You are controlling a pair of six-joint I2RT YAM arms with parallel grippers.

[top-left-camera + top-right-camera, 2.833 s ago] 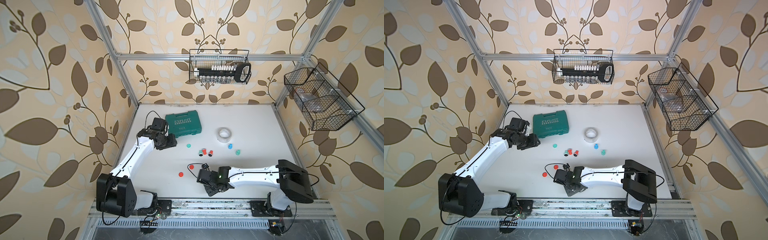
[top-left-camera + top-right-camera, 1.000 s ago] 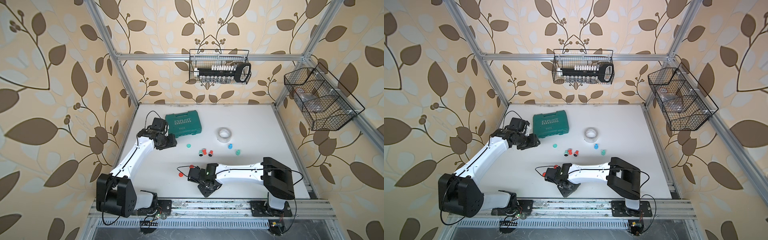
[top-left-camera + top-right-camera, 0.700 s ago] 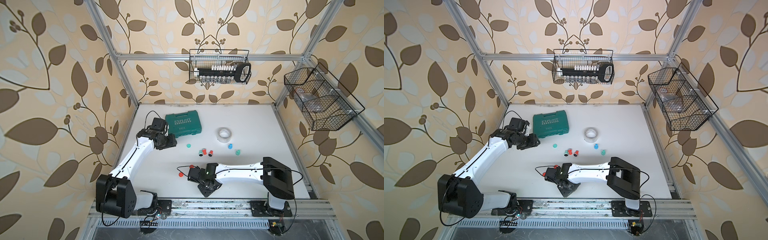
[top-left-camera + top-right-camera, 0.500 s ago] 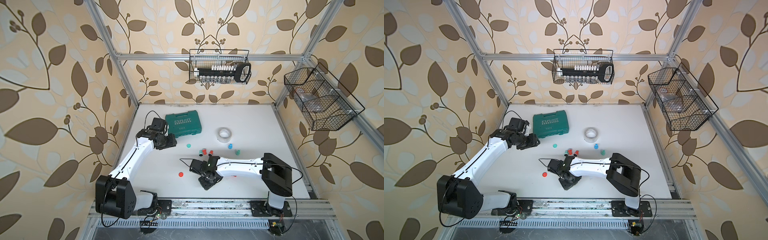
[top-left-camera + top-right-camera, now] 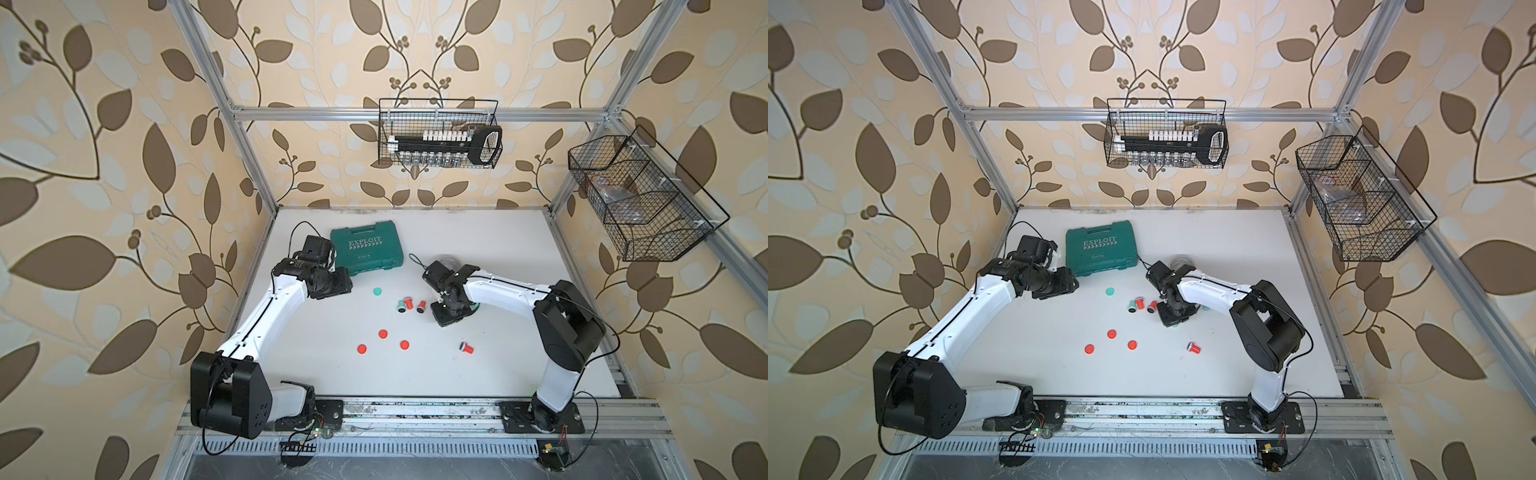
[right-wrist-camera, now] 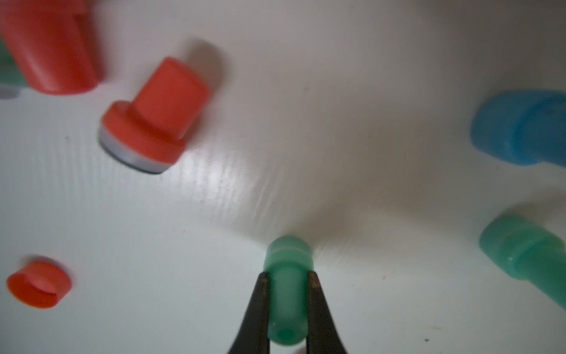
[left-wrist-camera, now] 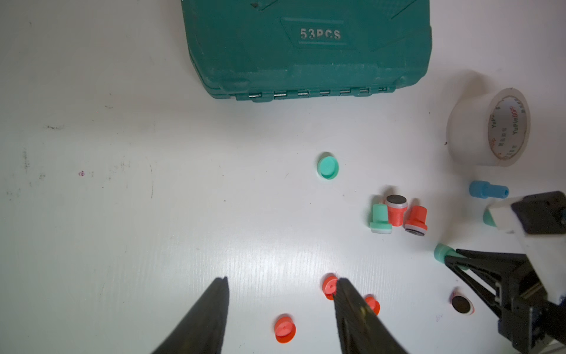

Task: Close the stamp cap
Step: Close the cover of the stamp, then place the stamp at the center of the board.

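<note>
My right gripper [image 6: 288, 277] is shut on the narrow stem of a green stamp [image 6: 288, 260], whose wide end points at the white table [image 5: 519, 257]. In both top views this gripper [image 5: 446, 318] [image 5: 1173, 319] hangs beside a cluster of one green and two red stamps [image 5: 409, 304]. A loose green cap [image 5: 377, 291] [image 7: 327, 167] lies left of that cluster. Three red caps [image 5: 382, 333] and a red stamp [image 5: 467, 347] lie nearer the front. My left gripper [image 7: 281, 280] [image 5: 345, 282] is open and holds nothing.
A green tool case [image 5: 368, 248] lies at the back left and a tape roll [image 7: 487, 128] behind my right arm. A blue stamp [image 6: 520, 128] and another green one [image 6: 526, 251] lie close to the held stamp. Wire baskets [image 5: 438, 137] hang on the walls.
My right arm has swung from the front centre back and to the right, up to the stamp cluster. The left arm has stayed where it was.
</note>
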